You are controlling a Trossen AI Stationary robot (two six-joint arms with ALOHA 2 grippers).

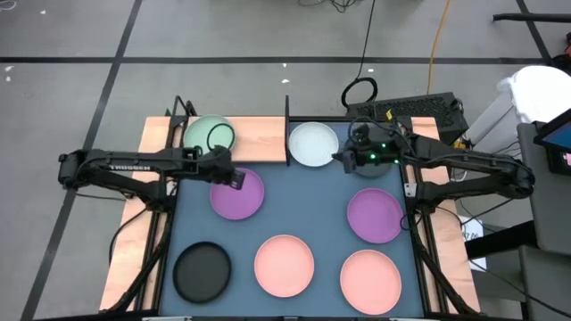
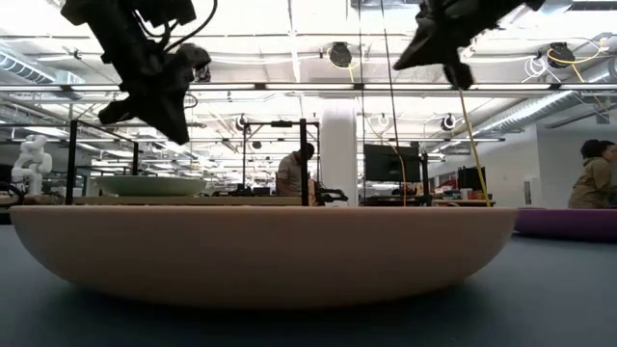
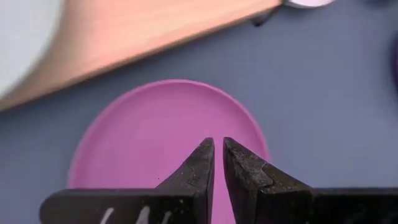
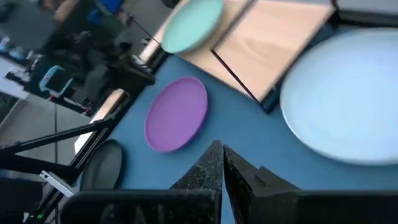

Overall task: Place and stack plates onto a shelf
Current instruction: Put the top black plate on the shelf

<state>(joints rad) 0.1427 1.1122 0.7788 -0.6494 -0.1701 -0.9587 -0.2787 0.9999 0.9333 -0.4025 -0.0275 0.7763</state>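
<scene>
So far 1 plate is seen on the shelf point(image 1: 259, 135): pale green plate point(image 1: 208, 134) far left. 7 are left on the mat point(image 1: 294, 223): 2 purple, 2 pink, 1 black, 1 whitish, 1 greyish. Left gripper point(image 1: 239, 180): jaws nearly shut, nothing held; right gripper point(image 1: 340, 159): jaws pressed together, nothing held.

Bright, even overhead light, soft shadows; ceiling lamps point(image 2: 339, 54) glare in the low view; both wrist views smear with blur.
</scene>
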